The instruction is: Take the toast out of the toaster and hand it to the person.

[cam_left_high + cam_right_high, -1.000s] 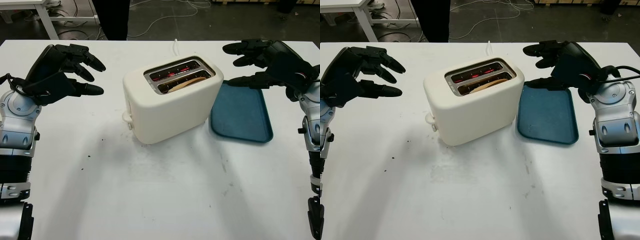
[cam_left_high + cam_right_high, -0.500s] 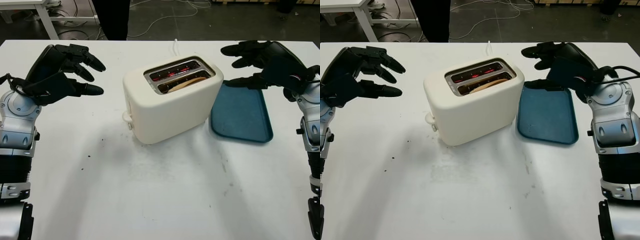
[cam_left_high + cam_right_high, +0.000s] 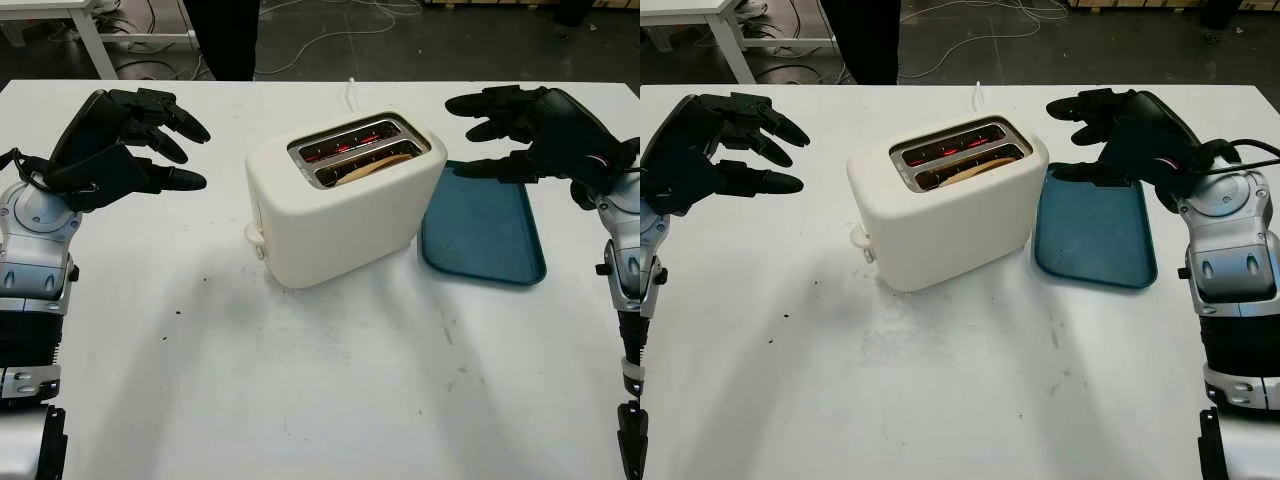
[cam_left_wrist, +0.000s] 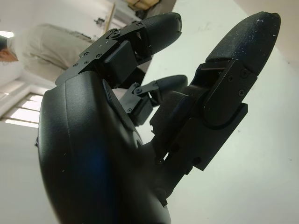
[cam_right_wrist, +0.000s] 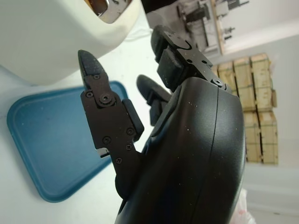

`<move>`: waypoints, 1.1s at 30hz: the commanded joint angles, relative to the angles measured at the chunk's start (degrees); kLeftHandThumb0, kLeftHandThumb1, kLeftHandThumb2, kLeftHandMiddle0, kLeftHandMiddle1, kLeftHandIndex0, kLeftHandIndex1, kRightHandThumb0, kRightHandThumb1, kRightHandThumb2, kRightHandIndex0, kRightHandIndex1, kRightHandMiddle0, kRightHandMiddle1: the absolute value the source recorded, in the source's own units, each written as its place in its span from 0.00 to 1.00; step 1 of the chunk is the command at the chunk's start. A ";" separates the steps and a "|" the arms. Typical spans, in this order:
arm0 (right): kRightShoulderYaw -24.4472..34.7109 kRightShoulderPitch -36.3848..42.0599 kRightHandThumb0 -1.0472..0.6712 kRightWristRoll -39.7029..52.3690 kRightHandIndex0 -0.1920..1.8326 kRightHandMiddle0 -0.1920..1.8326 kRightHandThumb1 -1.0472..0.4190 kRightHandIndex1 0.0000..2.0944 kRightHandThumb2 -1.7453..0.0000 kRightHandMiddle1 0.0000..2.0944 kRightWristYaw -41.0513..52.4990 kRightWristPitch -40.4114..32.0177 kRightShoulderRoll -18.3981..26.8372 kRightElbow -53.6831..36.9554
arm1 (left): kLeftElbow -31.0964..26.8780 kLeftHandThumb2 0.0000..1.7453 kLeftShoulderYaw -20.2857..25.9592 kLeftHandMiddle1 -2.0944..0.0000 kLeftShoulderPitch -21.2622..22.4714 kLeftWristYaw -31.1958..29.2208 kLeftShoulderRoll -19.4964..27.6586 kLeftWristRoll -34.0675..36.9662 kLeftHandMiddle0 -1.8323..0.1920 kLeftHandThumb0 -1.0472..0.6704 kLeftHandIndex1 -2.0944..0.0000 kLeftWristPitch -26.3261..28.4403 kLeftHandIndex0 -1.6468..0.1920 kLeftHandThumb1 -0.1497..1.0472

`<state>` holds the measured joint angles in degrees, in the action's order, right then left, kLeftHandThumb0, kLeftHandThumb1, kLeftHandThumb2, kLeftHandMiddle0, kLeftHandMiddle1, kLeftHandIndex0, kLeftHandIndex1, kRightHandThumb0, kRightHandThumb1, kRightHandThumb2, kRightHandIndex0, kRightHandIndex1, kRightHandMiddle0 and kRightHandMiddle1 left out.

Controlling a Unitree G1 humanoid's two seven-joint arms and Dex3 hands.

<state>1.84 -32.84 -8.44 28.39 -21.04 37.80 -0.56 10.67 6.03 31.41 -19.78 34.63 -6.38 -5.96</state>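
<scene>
Barely any change: right hand (image 3: 535,130), empty and uncurled, drifts slightly back over tray (image 3: 483,225), left hand (image 3: 115,145) likewise empty, toast (image 3: 365,165) seemingly untouched in toaster (image 3: 340,205).

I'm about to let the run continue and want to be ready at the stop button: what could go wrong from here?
1. The toaster elements glow red inside the slots, so fingers reaching in for the toast may meet heat.
2. The toast sits low in the near slot; the right hand, open above the blue tray, may struggle to pinch it.
3. The toaster stands unheld; the left hand is open and apart from it, so pulling could shift it.
</scene>
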 commanded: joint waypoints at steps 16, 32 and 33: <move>0.97 1.22 0.44 1.32 0.24 0.39 0.19 0.34 1.00 0.01 -0.89 1.41 -0.11 -1.37 | -1.45 0.00 0.53 0.57 -1.86 0.38 -0.19 1.19 0.50 0.00 0.63 -0.15 0.45 0.63; 0.83 0.78 0.44 3.22 0.22 0.38 0.19 0.37 1.00 0.01 0.18 3.02 -0.17 -0.19 | -1.28 0.00 0.30 0.57 -1.77 0.22 -0.01 0.94 0.49 0.00 0.63 -0.53 0.45 0.63; 0.80 0.76 0.45 3.14 0.22 0.38 0.19 0.37 1.00 0.01 0.11 2.53 -0.20 -0.46 | -1.24 0.00 0.24 0.57 -1.75 0.19 0.09 0.82 0.50 0.00 0.63 -0.70 0.46 0.63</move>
<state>2.68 -31.80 -5.21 28.68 -19.47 37.32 -0.88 9.82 6.15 30.16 -19.79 34.41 -5.37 -5.94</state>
